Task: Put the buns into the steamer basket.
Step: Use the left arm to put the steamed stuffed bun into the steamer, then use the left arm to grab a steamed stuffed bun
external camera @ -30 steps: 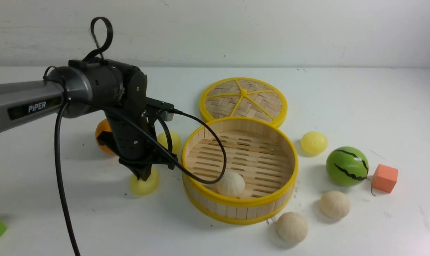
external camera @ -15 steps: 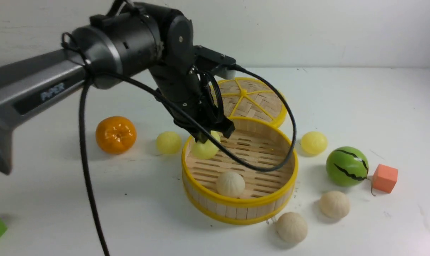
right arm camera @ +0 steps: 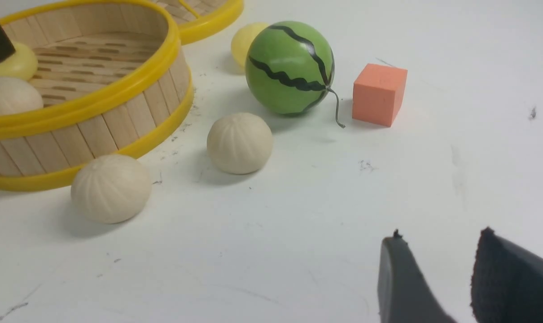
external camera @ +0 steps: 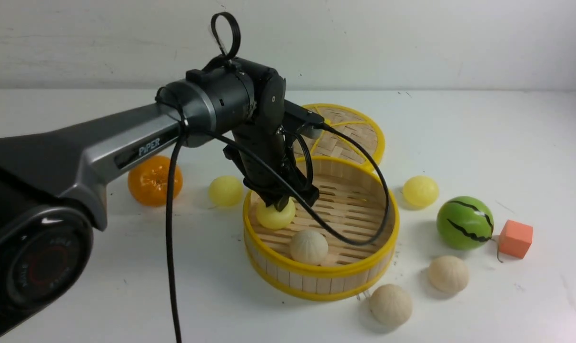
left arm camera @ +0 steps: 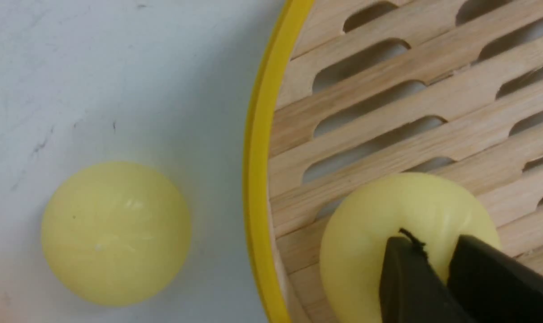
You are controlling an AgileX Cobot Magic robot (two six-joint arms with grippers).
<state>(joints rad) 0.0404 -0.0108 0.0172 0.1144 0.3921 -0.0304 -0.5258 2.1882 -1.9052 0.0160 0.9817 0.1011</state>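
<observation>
The steamer basket (external camera: 364, 267) stands mid-table with a pleated beige bun (external camera: 308, 247) on its slatted floor. My left gripper (external camera: 279, 206) reaches down inside the basket's left side. Its fingertips (left arm camera: 406, 255) are opening to let go of the top of a pale yellow bun (left arm camera: 388, 211) that rests on the slats, with only a narrow gap between them. Another yellow bun (external camera: 225, 190) lies on the table left of the basket, and one more yellow bun (external camera: 420, 191) lies to its right. Two beige buns (external camera: 448, 273) (external camera: 390, 304) sit at the front right. My right gripper (right arm camera: 440, 237) is open over bare table, holding nothing.
The woven lid (external camera: 345, 131) lies flat behind the basket. An orange fruit (external camera: 154, 180) sits far left. A striped green watermelon ball (external camera: 464, 222) and an orange cube (external camera: 515, 238) stand on the right. The left arm's black cable (external camera: 354, 238) loops over the basket.
My left gripper lifted the yellow bun from the table left of the basket, carried it over the rim and lowered it onto the slats. Nothing else moved.
</observation>
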